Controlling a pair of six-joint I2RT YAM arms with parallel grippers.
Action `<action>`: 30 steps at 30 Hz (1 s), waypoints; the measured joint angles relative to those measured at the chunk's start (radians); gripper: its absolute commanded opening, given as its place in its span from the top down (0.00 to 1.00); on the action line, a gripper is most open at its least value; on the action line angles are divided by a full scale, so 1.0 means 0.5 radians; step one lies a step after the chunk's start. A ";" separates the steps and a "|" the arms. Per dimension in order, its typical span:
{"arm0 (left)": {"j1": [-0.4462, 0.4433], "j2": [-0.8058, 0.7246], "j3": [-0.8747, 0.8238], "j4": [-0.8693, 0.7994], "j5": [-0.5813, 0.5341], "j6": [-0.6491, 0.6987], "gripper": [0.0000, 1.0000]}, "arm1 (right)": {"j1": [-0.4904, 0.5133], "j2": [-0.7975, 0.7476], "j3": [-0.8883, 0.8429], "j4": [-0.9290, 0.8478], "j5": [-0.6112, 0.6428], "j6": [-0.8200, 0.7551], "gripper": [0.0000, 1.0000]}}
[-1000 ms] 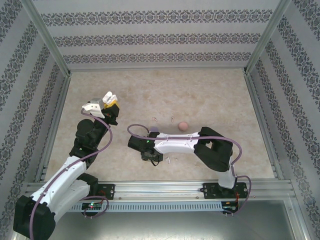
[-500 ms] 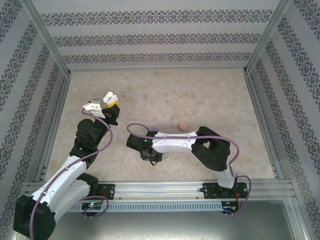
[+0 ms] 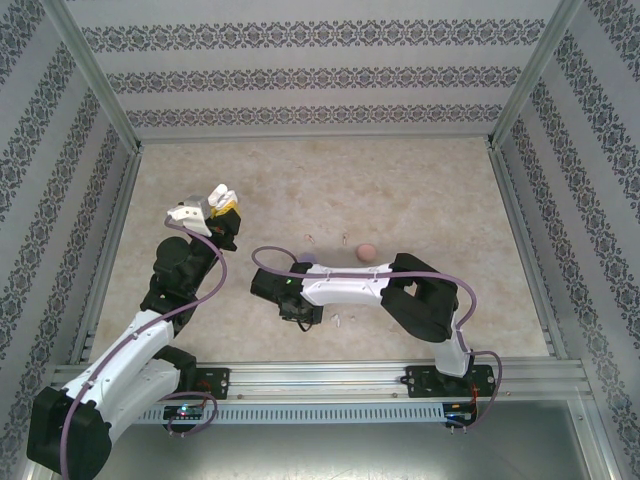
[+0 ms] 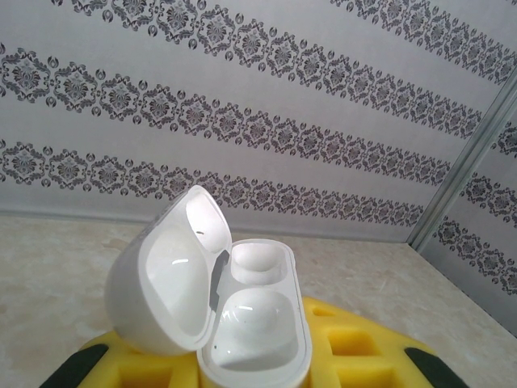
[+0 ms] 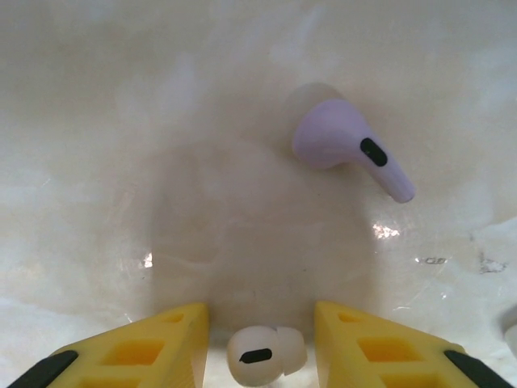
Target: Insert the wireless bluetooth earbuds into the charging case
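Nearest me, the right claw (image 5: 258, 311) straddles a white bud (image 5: 266, 352). Its jaws are narrow, with a sliver of gap each side, so to my eye it isn't pinching yet. A purple bud (image 5: 351, 145) lies loose at its 1 o'clock. Out at 10 o'clock, the left claw (image 3: 218, 203) clamps the open case (image 4: 254, 339), wells empty. This looks like the pickup. Next it should close gently, lift, and carry the bud to a well.

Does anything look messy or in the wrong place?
Yes. The purple earbud lies loose on the table, and a whitish earbud sits between the fingers of the right gripper, while the open white case in the left gripper has empty wells.
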State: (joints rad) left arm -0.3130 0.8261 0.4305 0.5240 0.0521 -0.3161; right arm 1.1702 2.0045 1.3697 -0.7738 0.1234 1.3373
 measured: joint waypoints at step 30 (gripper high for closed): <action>0.000 0.031 0.004 -0.005 0.091 -0.023 1.00 | 0.010 -0.005 -0.010 0.005 0.008 -0.001 0.76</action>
State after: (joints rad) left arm -0.3130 0.8417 0.4324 0.5213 0.0975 -0.3275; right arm 1.1751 2.0022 1.3647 -0.7712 0.1276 1.3369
